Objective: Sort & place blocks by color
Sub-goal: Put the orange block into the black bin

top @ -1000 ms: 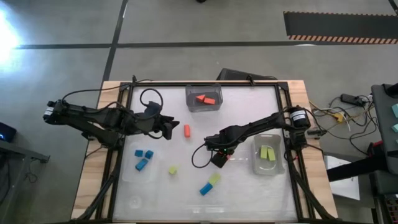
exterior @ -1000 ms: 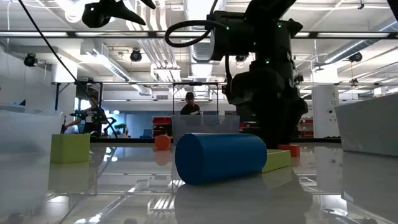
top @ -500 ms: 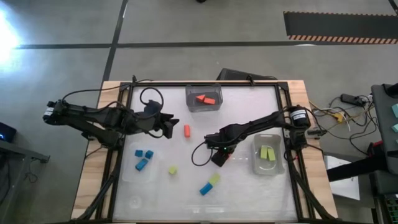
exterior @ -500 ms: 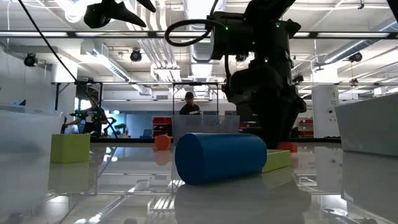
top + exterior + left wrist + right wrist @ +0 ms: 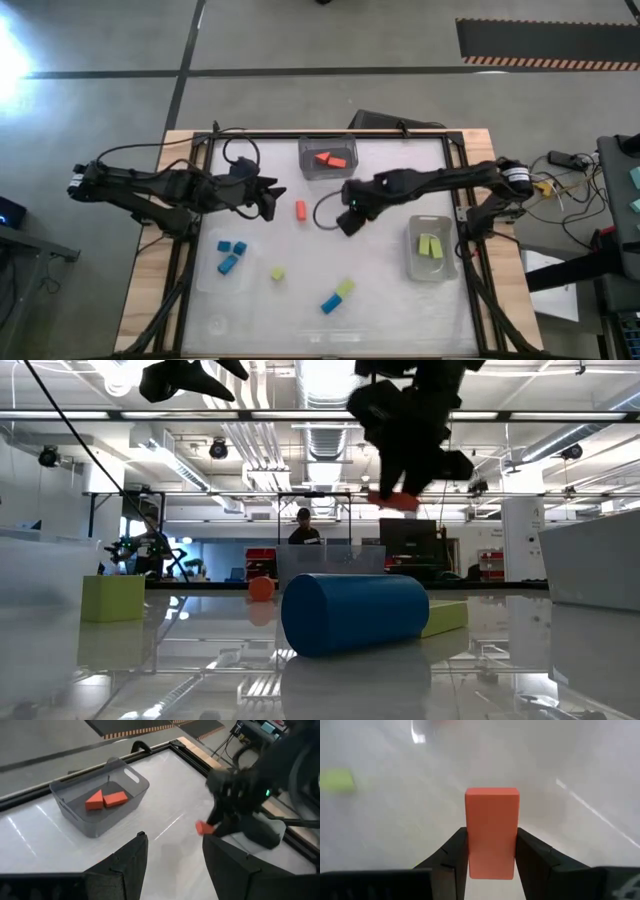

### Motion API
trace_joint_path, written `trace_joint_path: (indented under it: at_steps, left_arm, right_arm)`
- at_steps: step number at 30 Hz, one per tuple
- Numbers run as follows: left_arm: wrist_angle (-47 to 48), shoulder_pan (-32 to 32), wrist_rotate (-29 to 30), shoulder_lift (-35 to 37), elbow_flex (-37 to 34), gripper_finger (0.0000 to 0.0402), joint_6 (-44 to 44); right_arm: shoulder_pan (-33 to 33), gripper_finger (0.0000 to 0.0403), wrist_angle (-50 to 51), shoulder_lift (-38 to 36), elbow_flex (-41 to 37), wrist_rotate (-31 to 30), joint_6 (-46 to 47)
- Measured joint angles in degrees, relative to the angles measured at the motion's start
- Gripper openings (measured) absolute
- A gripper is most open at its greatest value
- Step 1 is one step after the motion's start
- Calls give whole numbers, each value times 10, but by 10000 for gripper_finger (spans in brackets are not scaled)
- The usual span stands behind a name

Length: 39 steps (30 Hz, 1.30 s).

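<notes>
- Gripping an orange-red block (image 5: 491,833) between its two fingers, the right gripper (image 5: 347,222) hangs above the middle of the table (image 5: 380,305), lifted clear of the surface; the low view shows the same block (image 5: 401,501) held up in the air.
- The left gripper (image 5: 272,203) waits over the left half of the table with its fingers spread apart and nothing between them; its own camera shows the two dark fingers (image 5: 127,861) parted.
- A loose orange-red block (image 5: 300,209) lies on the table just beside the left gripper, between the two grippers.
- The grey bin (image 5: 305,168) at the far edge of the table holds two orange-red blocks (image 5: 330,160); one looks wedge-shaped, the other oblong.
- A clear bin (image 5: 412,268) on the right side holds two yellow-green blocks (image 5: 431,246) lying side by side.
- Three blue blocks (image 5: 231,254) sit close together in a clear bin (image 5: 205,275) on the left side.
- A small yellow-green block (image 5: 277,272) lies alone on the table near the middle.
- Toward the near edge, a blue block (image 5: 330,303) and a yellow-green block (image 5: 345,288) lie touching at their corners; in the low view that blue block (image 5: 355,612) fills the foreground.
- A person (image 5: 304,528) shows in the room well beyond the table.
</notes>
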State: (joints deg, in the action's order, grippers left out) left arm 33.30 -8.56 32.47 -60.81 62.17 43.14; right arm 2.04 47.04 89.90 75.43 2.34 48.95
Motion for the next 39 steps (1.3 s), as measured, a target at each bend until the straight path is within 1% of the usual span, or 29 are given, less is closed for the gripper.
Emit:
trace_joint_path:
  at_steps: [2, 4, 12, 17, 23, 29, 34, 39]
  left_arm:
    - [-1, 1, 0, 2, 0, 173, -11]
    - [-1, 2, 0, 5, 0, 173, -19]
    - [-1, 4, 0, 10, 0, 173, -20]
    - [-3, 4, 5, 10, 0, 173, -17]
    - [-13, 17, 12, 10, 0, 173, -15]
    - [-40, 38, 12, 10, 0, 173, -14]
    - [-48, 61, 12, 10, 0, 173, -14]
    - [-48, 84, 12, 10, 0, 173, -14]
  right_arm:
    - [13, 116, 2, -6, 19, -20, 0]
    - [29, 116, -1, -6, 43, -29, -9]
    - [114, 116, 10, 22, 147, -28, -99]
    - [171, 116, 10, 41, 193, -24, -160]
    - [234, 116, 7, 76, 226, -22, -228]
    - [276, 116, 6, 127, 248, -19, -276]
    - [299, 116, 4, 176, 256, -19, -300]
    - [306, 116, 6, 223, 267, -19, -311]
